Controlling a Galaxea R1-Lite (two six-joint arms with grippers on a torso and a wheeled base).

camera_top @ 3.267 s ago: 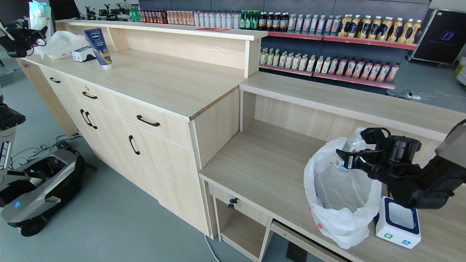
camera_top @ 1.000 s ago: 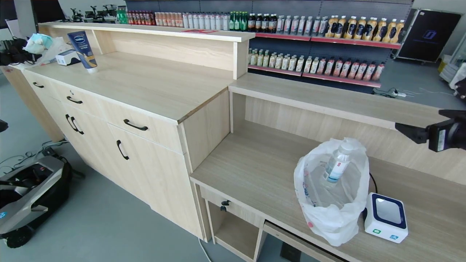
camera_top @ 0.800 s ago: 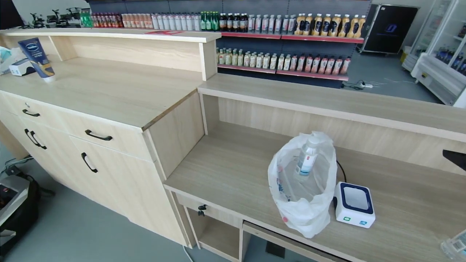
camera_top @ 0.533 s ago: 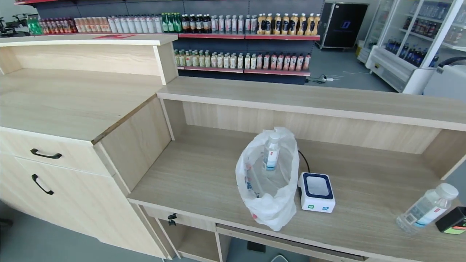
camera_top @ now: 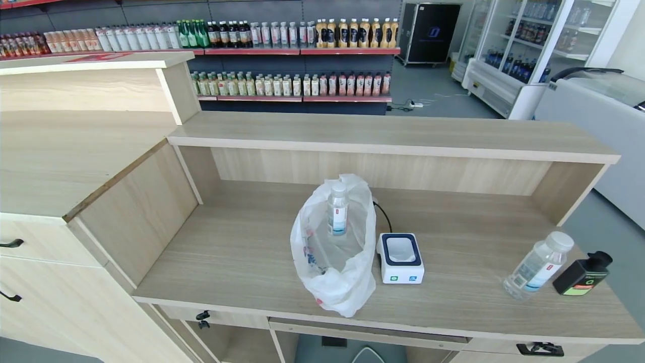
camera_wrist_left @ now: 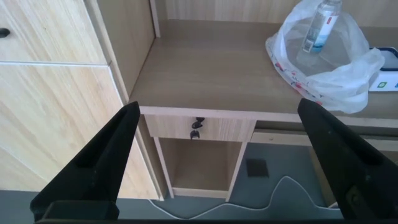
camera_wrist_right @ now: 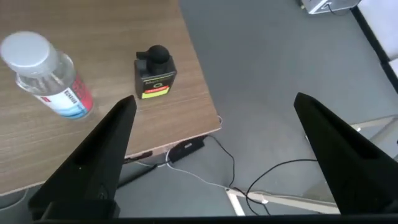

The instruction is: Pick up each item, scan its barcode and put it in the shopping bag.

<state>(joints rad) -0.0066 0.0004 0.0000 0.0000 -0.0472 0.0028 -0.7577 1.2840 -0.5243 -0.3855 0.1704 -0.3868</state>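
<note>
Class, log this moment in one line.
shopping bag: water bottle inside | scanner beside | second water bottle, black bottle unbagged | left gripper, right gripper open

Wooden counter (camera_top: 242, 252): shopping bag (camera_top: 332, 282), scanner (camera_top: 400, 258), water bottle (camera_top: 536, 266), black bottle (camera_top: 582, 275).

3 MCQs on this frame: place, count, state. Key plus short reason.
1. Where is the scanner relative to the shopping bag? A) inside it B) close on its right C) on the top ledge
2. Items on the counter outside the bag, scanner aside? A) none B) two C) five
3. The right gripper is: A) open, empty B) shut on a bottle C) shut on the bag

1 B: it sits just right of the bag. 2 B: a clear bottle and a black bottle stand at the right end. 3 A: fingers spread, nothing between them.
</note>
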